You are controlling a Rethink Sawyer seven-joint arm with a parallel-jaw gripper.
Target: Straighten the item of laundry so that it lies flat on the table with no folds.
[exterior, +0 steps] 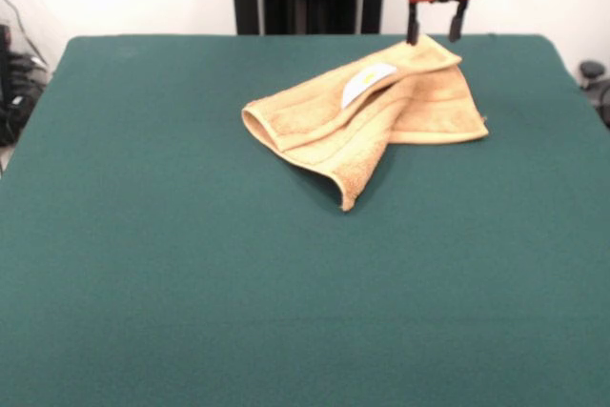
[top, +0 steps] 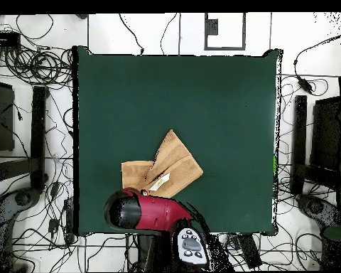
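One camera looks low across the table (exterior: 191, 283) from its near edge, fairly close. The other looks straight down from high above, taking in the whole tabletop and the floor around it. Both share the green top and, seemingly, the same folded towel (exterior: 367, 116).

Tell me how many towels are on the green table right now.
1. A single orange-tan towel, folded over itself, lies toward the table's far right in the front view, just below the gripper.

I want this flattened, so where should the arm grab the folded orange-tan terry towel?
Probably the orange-tan terry towel's top folded layer, at the corner by the white label, from above; the gripper hangs there with fingers open.
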